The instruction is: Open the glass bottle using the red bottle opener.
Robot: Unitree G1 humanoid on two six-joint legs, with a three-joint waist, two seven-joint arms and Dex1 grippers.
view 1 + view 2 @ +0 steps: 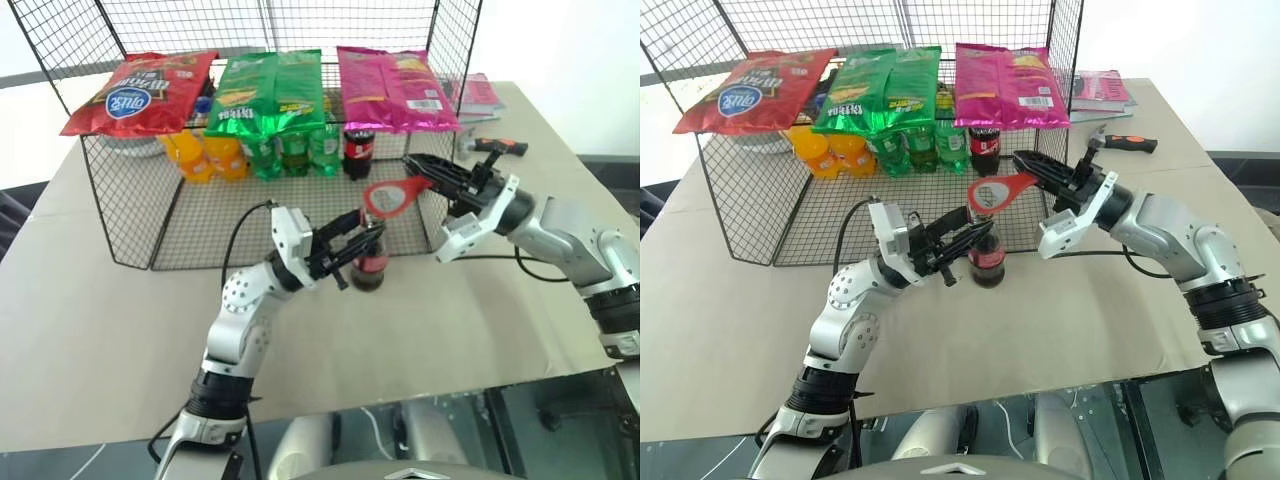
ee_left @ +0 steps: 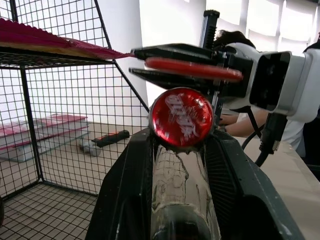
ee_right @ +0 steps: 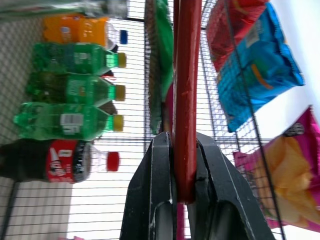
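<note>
My left gripper (image 1: 358, 243) is clamped around the glass bottle (image 1: 369, 262), holding it upright on the table (image 1: 120, 330), just off the front edge of the wire rack (image 1: 130, 225) and about midway between the table's side edges. My right gripper (image 1: 428, 172) is pinched tight on the handle of the red bottle opener (image 1: 392, 195), and its ring head hangs just above the bottle's red cap (image 2: 181, 116), close over it though I can't tell if they touch.

claw (image 3: 184, 165) gripping red bottle opener (image 3: 187, 95), soda bottles (image 3: 70, 90)
</note>
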